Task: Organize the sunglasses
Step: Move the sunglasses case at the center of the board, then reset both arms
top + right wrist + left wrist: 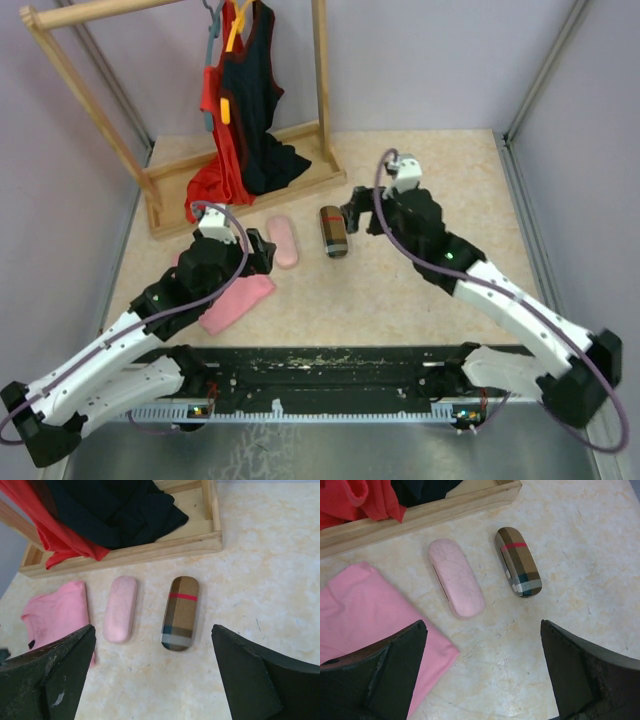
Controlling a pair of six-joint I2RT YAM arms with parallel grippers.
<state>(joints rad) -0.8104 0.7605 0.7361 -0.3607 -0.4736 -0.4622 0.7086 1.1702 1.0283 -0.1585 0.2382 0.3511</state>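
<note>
No sunglasses show in any view. Two closed oval cases lie side by side on the table: a pink case (285,242) (456,577) (120,608) and a brown plaid case with a red stripe (333,231) (518,561) (181,612). My left gripper (262,255) (484,665) is open and empty, hovering just near-left of the pink case. My right gripper (355,212) (152,675) is open and empty, hovering right of the brown case.
A pink cloth (237,302) (365,610) (57,612) lies left of the pink case, under my left arm. A wooden clothes rack base (250,190) (150,550) stands behind the cases, with red and black garments (240,100) hanging onto it.
</note>
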